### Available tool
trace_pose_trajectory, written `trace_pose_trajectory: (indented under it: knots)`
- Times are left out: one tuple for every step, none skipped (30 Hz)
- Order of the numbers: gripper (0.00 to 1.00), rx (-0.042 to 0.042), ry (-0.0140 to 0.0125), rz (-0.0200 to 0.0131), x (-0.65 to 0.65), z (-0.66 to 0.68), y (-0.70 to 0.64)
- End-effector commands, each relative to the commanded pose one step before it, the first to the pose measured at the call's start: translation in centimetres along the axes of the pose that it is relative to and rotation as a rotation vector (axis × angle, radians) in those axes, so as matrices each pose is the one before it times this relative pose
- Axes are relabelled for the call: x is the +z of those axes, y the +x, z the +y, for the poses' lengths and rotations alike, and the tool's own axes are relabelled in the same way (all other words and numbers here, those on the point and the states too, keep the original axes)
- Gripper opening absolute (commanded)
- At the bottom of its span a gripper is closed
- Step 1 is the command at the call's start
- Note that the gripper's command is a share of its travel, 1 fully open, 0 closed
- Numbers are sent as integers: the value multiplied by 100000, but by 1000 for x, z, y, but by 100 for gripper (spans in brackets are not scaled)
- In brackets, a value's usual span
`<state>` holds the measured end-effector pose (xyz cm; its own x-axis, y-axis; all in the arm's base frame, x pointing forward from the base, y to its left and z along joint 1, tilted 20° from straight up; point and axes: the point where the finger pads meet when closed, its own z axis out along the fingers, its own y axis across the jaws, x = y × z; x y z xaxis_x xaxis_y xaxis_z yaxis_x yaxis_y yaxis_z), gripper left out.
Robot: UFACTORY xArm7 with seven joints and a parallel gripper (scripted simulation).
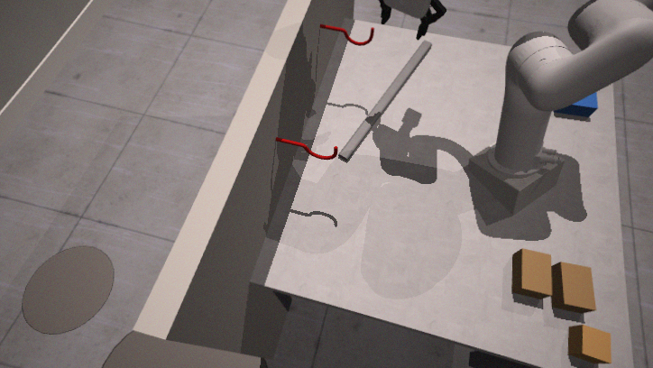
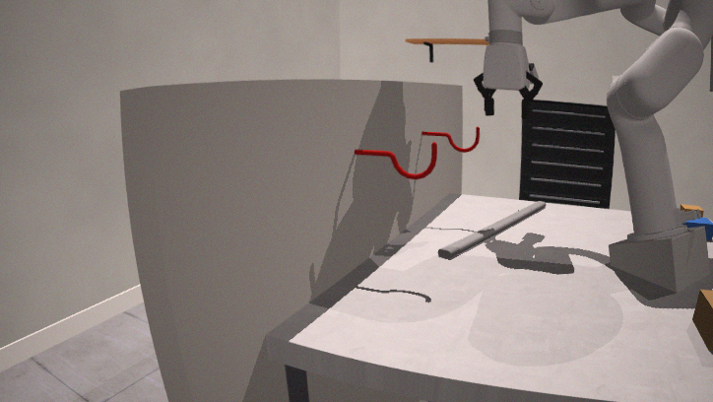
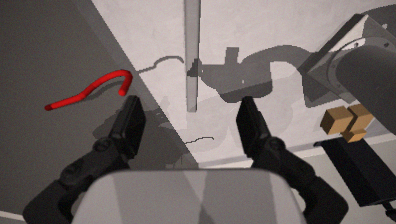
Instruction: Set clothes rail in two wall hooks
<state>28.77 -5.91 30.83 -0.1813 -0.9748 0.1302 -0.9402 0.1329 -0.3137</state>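
The grey clothes rail (image 1: 388, 97) (image 2: 491, 230) (image 3: 192, 50) lies flat on the white table (image 1: 410, 255) (image 2: 498, 339), at a slant near the wall panel (image 1: 292, 114) (image 2: 249, 199). Two red hooks stick out of the panel, both empty: the near hook (image 1: 310, 150) (image 2: 404, 167) (image 3: 95, 90) and the far hook (image 1: 354, 36) (image 2: 459, 144). My gripper (image 1: 402, 26) (image 2: 507, 104) (image 3: 191, 107) is open and empty. It hangs high above the rail's far end, beside the far hook and pointing down.
The arm's base (image 1: 516, 178) (image 2: 658, 254) stands on the table's right side. Three brown boxes (image 1: 573, 285) (image 3: 345, 120) sit at the front right corner and a blue box (image 1: 577, 107) behind the base. A black slatted rack (image 2: 566, 155) stands beyond the table.
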Motion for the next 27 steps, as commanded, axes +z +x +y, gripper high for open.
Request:
trace_pose_trajectory:
  knots:
    - [100, 61, 304, -23, 11, -78, 12]
    - [100, 1, 1, 1, 174, -1, 1]
    - [100, 0, 0, 1, 167, 0, 0]
    - [100, 0, 0, 1, 167, 0, 0]
    - [100, 0, 0, 1, 167, 0, 0]
    - [100, 0, 0, 1, 167, 0, 0]
    - [100, 0, 0, 1, 167, 0, 0]
    - [100, 0, 0, 1, 167, 0, 0]
    - [100, 0, 0, 1, 167, 0, 0]
    - [100, 0, 0, 1, 167, 0, 0]
    - [100, 0, 0, 1, 167, 0, 0]
    - [100, 0, 0, 1, 167, 0, 0]
    - [100, 0, 0, 1, 167, 0, 0]
    - [100, 0, 0, 1, 167, 0, 0]
    - [100, 0, 0, 1, 167, 0, 0]
    - [100, 0, 0, 1, 167, 0, 0]
    - [100, 0, 0, 0, 0, 0, 0]
    - [100, 0, 0, 0, 0, 0, 0]
    - [100, 0, 0, 1, 168, -1, 0]
    - [100, 0, 0, 1, 167, 0, 0]
    - [100, 0, 0, 1, 167, 0, 0]
    - [100, 0, 0, 1, 167, 0, 0]
    - [100, 0, 0, 1, 167, 0, 0]
    - [100, 0, 0, 1, 167, 0, 0]
    - [100, 0, 0, 1, 167, 0, 0]
    - [100, 0, 0, 1, 167, 0, 0]
    - [100, 0, 0, 1, 167, 0, 0]
